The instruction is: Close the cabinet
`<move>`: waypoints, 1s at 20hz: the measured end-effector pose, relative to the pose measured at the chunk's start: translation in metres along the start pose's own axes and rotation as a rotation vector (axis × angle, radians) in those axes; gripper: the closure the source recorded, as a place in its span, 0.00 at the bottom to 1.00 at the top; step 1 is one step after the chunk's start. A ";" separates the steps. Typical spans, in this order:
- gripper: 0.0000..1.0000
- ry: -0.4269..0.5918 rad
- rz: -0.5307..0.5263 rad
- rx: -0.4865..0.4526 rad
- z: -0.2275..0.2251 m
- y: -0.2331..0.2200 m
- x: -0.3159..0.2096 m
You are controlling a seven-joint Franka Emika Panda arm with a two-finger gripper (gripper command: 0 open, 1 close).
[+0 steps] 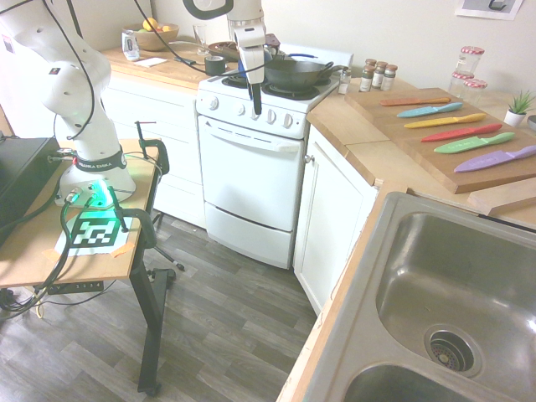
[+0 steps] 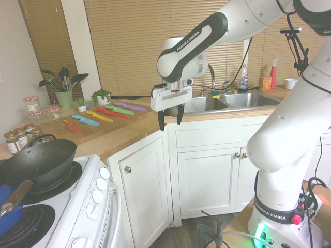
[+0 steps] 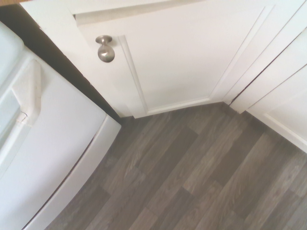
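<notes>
Dark wood-plank floor (image 3: 192, 177) lies nearest; my tool (image 2: 169, 118), spread and empty, hangs above the white recessed-panel cabinet door (image 2: 147, 191), knob-side.

White oven (image 1: 251, 180) is seen with a dark wok (image 1: 289, 74) set on its burners. Spice jars (image 1: 377, 77) are lined up on the wooden counter (image 1: 368, 146) beside it. Six coloured knives (image 1: 456, 132) are laid side by side on a cutting board (image 1: 435, 163). A small potted plant (image 1: 519, 107) is placed near the board's far end. A steel double sink (image 1: 456, 293) is set into the counter. Grey wood-look floor (image 3: 192, 177) is visible below.
</notes>
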State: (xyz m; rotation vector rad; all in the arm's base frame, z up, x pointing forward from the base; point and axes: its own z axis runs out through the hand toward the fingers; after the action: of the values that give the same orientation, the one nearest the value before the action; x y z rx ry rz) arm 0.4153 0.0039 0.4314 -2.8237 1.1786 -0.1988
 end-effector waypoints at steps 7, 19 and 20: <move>0.00 -0.025 0.031 -0.010 0.013 0.010 0.013; 0.00 -0.073 0.121 -0.065 0.133 0.060 0.128; 0.00 -0.088 0.125 -0.070 0.148 0.060 0.135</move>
State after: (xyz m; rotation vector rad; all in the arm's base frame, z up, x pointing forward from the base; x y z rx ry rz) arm 0.4890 -0.1312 0.2904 -2.7722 1.3615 -0.0259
